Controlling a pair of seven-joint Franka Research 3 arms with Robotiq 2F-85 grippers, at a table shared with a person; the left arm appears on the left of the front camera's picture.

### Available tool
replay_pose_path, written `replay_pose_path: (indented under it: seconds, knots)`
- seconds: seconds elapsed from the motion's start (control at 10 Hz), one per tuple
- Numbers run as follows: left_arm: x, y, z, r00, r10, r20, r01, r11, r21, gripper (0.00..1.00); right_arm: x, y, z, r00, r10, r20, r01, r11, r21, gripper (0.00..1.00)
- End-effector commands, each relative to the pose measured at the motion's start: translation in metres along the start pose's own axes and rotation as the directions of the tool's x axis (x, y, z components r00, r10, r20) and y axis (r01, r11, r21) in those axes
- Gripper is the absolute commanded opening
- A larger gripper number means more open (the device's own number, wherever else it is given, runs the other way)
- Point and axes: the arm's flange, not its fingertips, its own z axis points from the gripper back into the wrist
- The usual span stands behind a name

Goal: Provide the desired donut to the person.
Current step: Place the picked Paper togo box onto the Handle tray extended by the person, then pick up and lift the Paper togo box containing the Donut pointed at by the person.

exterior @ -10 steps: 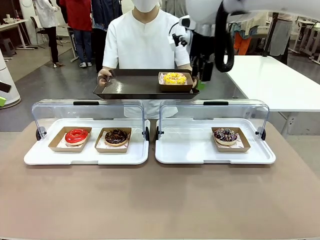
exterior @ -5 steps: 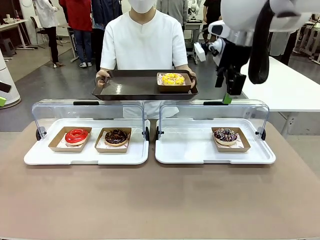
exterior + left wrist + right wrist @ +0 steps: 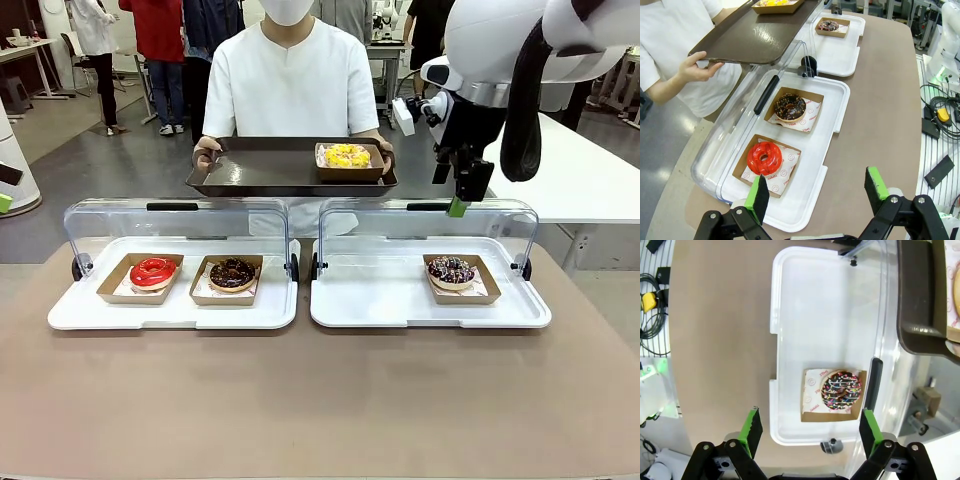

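Observation:
The person [image 3: 290, 85] in white holds a dark tray [image 3: 255, 172] with both hands; a yellow donut [image 3: 347, 156] in a cardboard box rests on its right end. My right gripper [image 3: 458, 196] hangs open to the right of the tray, above the right case's lid. In the right wrist view this gripper [image 3: 810, 427] is open and empty above the sprinkled chocolate donut [image 3: 841, 390], with the tray's edge [image 3: 915, 295] at the right. My left gripper [image 3: 817, 195] is open and empty off to the left of the left case, pointing toward it.
Two white display trays [image 3: 175, 312] [image 3: 380, 305] stand with their clear lids [image 3: 180, 225] raised. The left holds a red donut [image 3: 152, 271] and a chocolate donut [image 3: 233, 272]; the right holds a sprinkled donut [image 3: 451, 270]. Bare brown table lies in front.
My right gripper has drawn away from the yellow donut's box on the tray, moving right and down to above the right case. The person still holds the tray.

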Motion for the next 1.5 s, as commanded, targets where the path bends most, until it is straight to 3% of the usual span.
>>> replay_pose_path:
  seconds: [0.0,1.3,1.4]
  knots:
    - [0.000,0.000,0.001,1.000,-0.004,0.012,0.004,1.000,-0.002,1.00,0.000,0.000,0.002,1.000,-0.001,-0.005,0.001,1.000,0.009,1.00]
    - [0.000,0.000,0.001,1.000,-0.004,0.012,0.004,1.000,-0.002,1.00,0.000,0.000,0.002,1.000,0.001,0.002,-0.001,1.000,0.000,1.00]
    - [0.000,0.000,0.001,1.000,-0.004,0.012,0.004,1.000,-0.002,1.00,-0.029,-0.013,0.012,0.987,-0.041,0.156,0.025,0.994,0.104,1.00]
